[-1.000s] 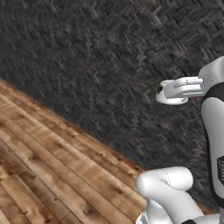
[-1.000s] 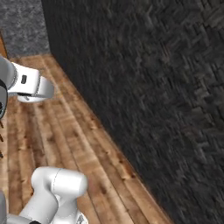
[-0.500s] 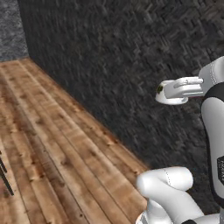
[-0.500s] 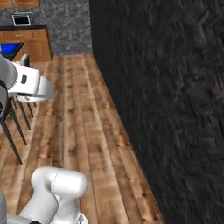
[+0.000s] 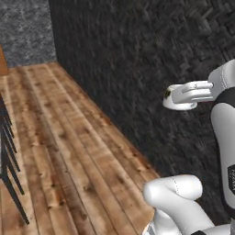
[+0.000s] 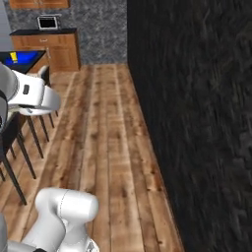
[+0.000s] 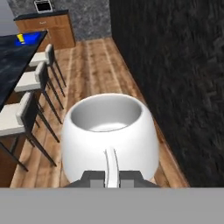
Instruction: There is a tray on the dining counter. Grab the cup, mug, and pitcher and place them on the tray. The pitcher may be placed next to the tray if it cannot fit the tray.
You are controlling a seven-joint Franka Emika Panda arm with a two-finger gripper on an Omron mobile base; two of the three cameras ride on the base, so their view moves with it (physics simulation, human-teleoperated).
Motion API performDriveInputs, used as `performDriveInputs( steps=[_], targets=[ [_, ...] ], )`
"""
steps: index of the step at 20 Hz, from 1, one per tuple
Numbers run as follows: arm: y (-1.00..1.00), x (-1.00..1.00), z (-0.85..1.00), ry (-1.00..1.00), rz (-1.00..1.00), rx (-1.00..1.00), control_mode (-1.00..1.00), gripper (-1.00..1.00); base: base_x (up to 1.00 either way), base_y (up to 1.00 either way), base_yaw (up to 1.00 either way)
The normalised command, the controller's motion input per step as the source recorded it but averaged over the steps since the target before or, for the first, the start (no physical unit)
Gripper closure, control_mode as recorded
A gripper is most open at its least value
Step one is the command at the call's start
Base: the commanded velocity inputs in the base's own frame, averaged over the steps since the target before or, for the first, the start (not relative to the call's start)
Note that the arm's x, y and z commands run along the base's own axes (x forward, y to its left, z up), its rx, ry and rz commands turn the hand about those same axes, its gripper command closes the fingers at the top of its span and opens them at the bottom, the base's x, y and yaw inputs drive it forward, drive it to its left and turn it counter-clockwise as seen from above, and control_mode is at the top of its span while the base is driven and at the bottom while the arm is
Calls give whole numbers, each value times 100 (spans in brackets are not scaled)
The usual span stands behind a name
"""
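Observation:
A white mug [image 7: 109, 131] with a grey inside is close in the hand view. My gripper [image 7: 112, 179] is shut on its thin handle, with the dark fingertips on either side. Far off at the upper left runs the black marble dining counter [image 7: 11, 65]. At its far end lies the blue tray [image 7: 35, 38], and the small yellow cup [image 7: 20, 38] stands on it. The right base view shows the same tray [image 6: 24, 58] and cup [image 6: 13, 57] at its top left. The pitcher is out of view.
A dark herringbone wall [image 6: 197, 98] runs close along the right. White stools [image 7: 30, 83] line the dining counter's edge on the left. A wooden floor aisle [image 6: 108, 128] leads between them to wooden cabinets [image 6: 54, 47] with a small appliance [image 6: 47, 22] on top.
The whole picture has swung round as the base turns: the wall slid right, and the floor, stools, far cabinets and blue tray came into view. My gripper still holds the mug.

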Motion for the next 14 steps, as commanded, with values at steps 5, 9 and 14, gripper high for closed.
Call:
performDriveInputs(
  steps=[5,9,14],
  targets=[
    [0,0,0,0,0,0,100,100,100,-29,15],
    [0,0,0,0,0,0,100,100,100,-24,13],
    [0,0,0,0,0,0,100,100,100,-7,22]
  ],
)
